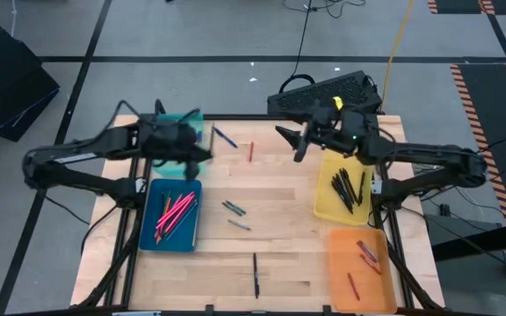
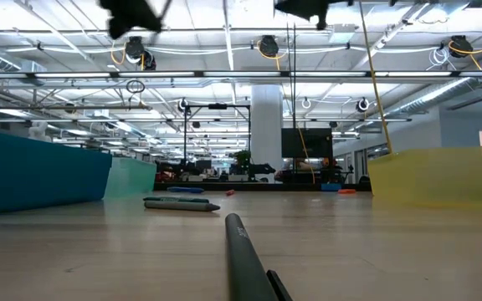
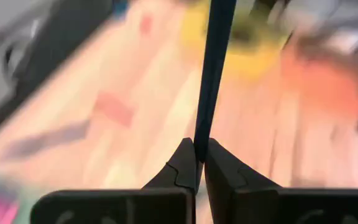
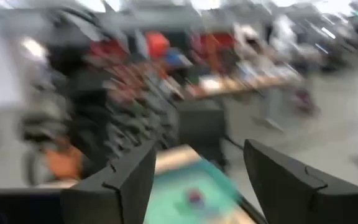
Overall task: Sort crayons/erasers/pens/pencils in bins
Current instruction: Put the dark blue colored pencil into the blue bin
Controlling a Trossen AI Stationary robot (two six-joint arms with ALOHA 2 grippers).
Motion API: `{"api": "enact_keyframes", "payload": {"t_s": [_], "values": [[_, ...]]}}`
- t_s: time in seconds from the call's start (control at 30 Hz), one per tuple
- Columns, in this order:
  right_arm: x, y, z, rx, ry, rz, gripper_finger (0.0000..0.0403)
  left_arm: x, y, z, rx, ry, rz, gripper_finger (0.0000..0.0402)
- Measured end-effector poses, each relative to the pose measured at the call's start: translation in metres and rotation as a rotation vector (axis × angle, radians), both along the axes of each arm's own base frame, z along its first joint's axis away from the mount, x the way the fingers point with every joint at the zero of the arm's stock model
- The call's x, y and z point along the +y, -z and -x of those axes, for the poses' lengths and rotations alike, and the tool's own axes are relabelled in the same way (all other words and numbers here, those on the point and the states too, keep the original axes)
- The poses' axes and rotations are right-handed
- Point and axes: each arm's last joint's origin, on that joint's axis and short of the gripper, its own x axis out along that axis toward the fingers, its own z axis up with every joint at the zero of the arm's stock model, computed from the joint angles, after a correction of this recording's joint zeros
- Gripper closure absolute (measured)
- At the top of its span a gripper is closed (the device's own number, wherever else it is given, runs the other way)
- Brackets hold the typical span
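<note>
Left gripper [image 3: 199, 163] pinched on a dark pencil, right gripper [image 4: 197, 180] spread wide, holding nothing.

My left sits over the table's far-left area by the teal bin [image 1: 185, 120]. My right hangs near the yellow bin [image 1: 325, 189], which holds black pens. Dark blue bin [image 1: 148, 219] has pink pencils, orange bin [image 1: 336, 272] has crayons [image 1: 353, 285]. Loose pens and one red crayon [image 1: 251, 151] lie on the table [image 1: 279, 202].
</note>
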Motion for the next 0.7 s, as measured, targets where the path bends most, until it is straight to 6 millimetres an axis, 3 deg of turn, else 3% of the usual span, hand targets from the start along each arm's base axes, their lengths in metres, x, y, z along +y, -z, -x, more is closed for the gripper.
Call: {"api": "enact_keyframes", "payload": {"t_s": [0.2,0.3,0.5,0.6,0.7], "values": [[0.013,-0.020,0.008,0.303,0.100,0.067,0.0173,-0.007,-0.014,0.037,0.447,-0.096,-0.032,0.0389],[0.020,-0.022,0.002,0.416,0.060,0.108,0.0169,-0.009,-0.030,0.048,0.553,-0.120,-0.024,0.0389],[0.035,0.015,-0.018,0.587,-0.084,0.108,0.0161,-0.031,-0.046,0.055,0.525,0.038,0.079,0.0389],[0.040,0.041,-0.030,0.646,-0.122,0.139,0.0161,-0.043,-0.039,0.055,0.560,0.134,0.066,0.0389],[0.042,0.061,-0.043,0.662,-0.152,0.137,0.0164,-0.056,-0.026,0.049,0.615,0.121,0.228,0.0389]]}}
